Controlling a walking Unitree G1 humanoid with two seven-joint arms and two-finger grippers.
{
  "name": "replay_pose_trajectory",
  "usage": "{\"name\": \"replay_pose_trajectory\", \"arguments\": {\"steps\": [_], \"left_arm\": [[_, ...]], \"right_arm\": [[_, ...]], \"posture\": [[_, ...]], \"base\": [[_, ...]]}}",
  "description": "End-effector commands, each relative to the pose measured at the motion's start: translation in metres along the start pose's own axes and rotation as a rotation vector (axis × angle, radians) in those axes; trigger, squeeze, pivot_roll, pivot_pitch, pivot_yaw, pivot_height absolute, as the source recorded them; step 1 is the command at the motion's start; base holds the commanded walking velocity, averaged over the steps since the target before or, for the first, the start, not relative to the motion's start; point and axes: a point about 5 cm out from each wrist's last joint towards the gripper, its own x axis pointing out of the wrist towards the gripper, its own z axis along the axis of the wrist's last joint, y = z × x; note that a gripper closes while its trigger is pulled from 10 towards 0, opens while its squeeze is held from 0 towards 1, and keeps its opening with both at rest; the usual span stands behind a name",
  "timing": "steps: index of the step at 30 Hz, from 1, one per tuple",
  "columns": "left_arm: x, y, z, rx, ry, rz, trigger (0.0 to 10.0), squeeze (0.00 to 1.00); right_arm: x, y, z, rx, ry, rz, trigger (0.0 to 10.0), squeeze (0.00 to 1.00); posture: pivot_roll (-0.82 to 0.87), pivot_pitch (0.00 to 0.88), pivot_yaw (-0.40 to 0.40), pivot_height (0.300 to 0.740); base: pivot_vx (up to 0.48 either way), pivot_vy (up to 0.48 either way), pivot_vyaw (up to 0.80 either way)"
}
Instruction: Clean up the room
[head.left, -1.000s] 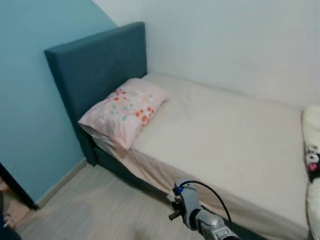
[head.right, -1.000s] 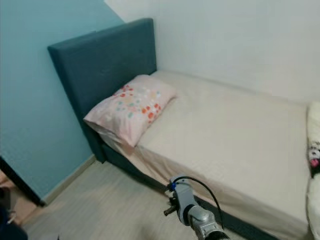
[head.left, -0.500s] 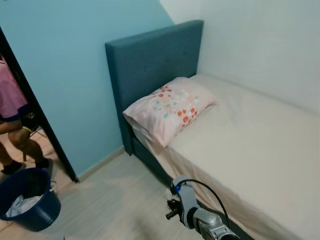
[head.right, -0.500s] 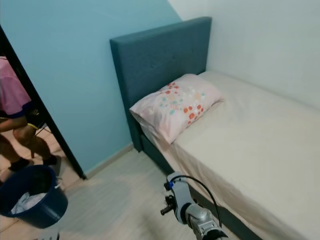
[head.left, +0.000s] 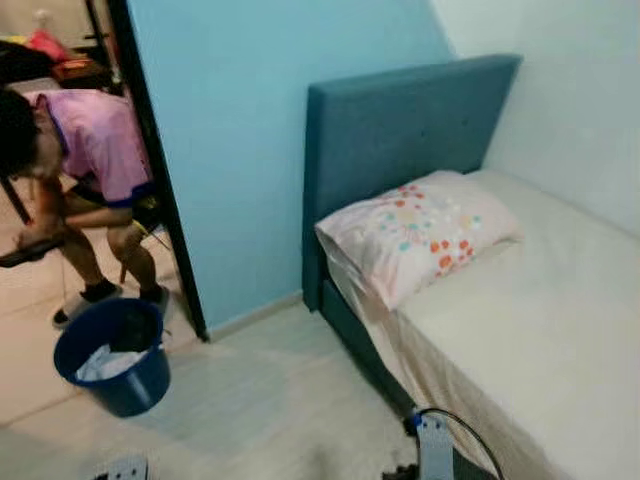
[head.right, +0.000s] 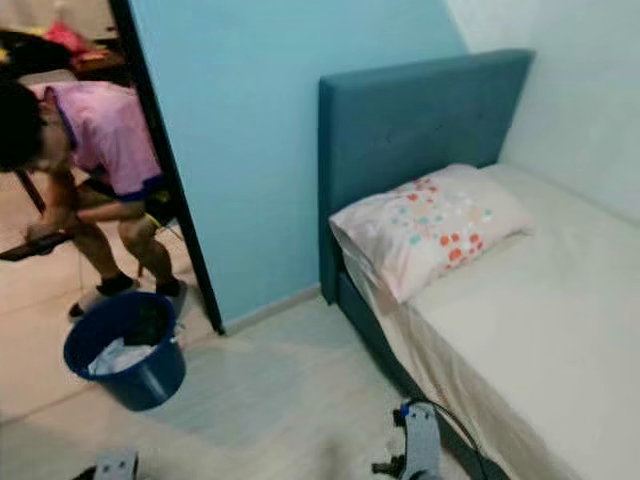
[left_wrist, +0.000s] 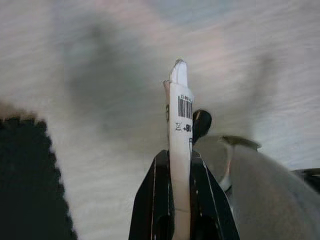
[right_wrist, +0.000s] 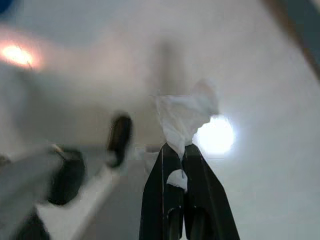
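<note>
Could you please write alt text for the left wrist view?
The left gripper is shut on a flat white wrapper printed with a barcode, held upright between its two black fingers above a blurred pale floor.

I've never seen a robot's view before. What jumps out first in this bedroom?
A bed with a teal headboard and a dotted pink pillow sits on the right. In the doorway to the left, a person bends over beside a blue bucket on the floor. Close up, the left gripper is shut on a white barcoded wrapper, the right gripper on a crumpled tissue.
</note>
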Motion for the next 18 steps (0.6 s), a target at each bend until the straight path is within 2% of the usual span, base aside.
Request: {"name": "replay_pose_trajectory", "arguments": {"steps": [1, 7, 10, 18], "left_arm": [[-0.002, 0.006, -0.009, 0.007, 0.035, 0.014, 10.0, 0.00], [-0.004, 0.012, -0.012, 0.029, 0.050, 0.013, 10.0, 0.00], [-0.003, 0.012, -0.012, 0.043, 0.055, 0.010, 10.0, 0.00], [-0.004, 0.012, -0.013, 0.045, 0.054, 0.002, 10.0, 0.00]], "right_arm": [[0.001, 0.002, 0.004, 0.010, -0.012, -0.001, 10.0, 0.00], [0.000, 0.003, -0.004, -0.068, 0.020, 0.011, 10.0, 0.00], [0.000, 0.002, -0.007, -0.067, 0.031, -0.002, 10.0, 0.00], [-0.001, 0.006, -0.022, -0.069, 0.065, -0.039, 10.0, 0.00]], "posture": [[-0.03, 0.025, -0.051, 0.740], [-0.04, 0.028, -0.044, 0.740], [-0.04, 0.030, -0.046, 0.740], [-0.04, 0.029, -0.043, 0.740]], "base": [[0.000, 0.000, 0.79], [0.000, 0.000, 0.79], [0.000, 0.000, 0.79], [0.393, 0.000, 0.79]]}}
